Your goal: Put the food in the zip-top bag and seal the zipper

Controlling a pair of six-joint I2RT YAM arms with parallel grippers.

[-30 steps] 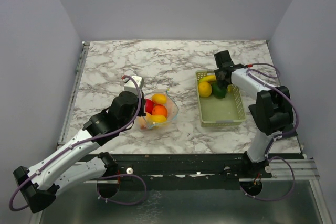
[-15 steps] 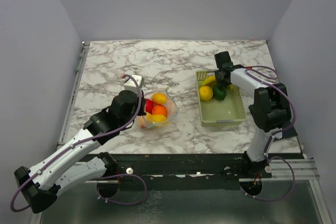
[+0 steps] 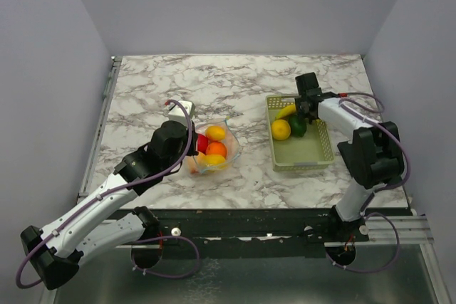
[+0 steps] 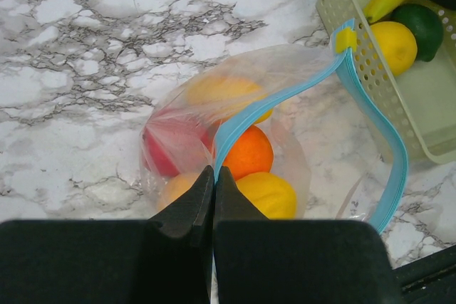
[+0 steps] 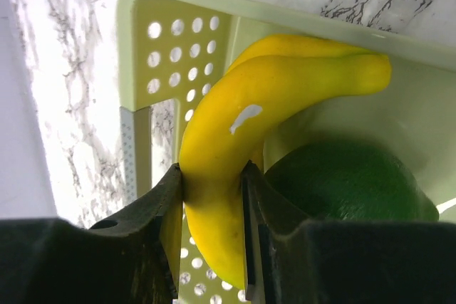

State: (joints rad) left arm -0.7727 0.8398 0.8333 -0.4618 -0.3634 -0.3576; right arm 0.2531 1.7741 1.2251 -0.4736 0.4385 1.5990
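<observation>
The clear zip-top bag (image 3: 214, 149) lies open at the table's middle left, with a red apple (image 4: 171, 151), an orange (image 4: 248, 153) and yellow pieces (image 4: 267, 196) inside. My left gripper (image 4: 214, 173) is shut on the bag's light blue zipper (image 4: 285, 97), pinching the strip at its near end. My right gripper (image 5: 212, 176) reaches into the pale green basket (image 3: 313, 153), and its jaws press both sides of the yellow banana (image 5: 242, 126). A dark green round piece (image 5: 342, 183) and a lemon (image 3: 281, 129) sit beside the banana.
The slotted basket (image 4: 356, 76) stands right of the bag, its near corner close to the bag's mouth. The yellow zipper slider (image 4: 346, 38) sits at the far end of the strip. Grey walls enclose the marble table (image 3: 235, 80).
The right gripper has shifted slightly right and its jaws have narrowed onto the banana. The left gripper and the bag have stayed put.
</observation>
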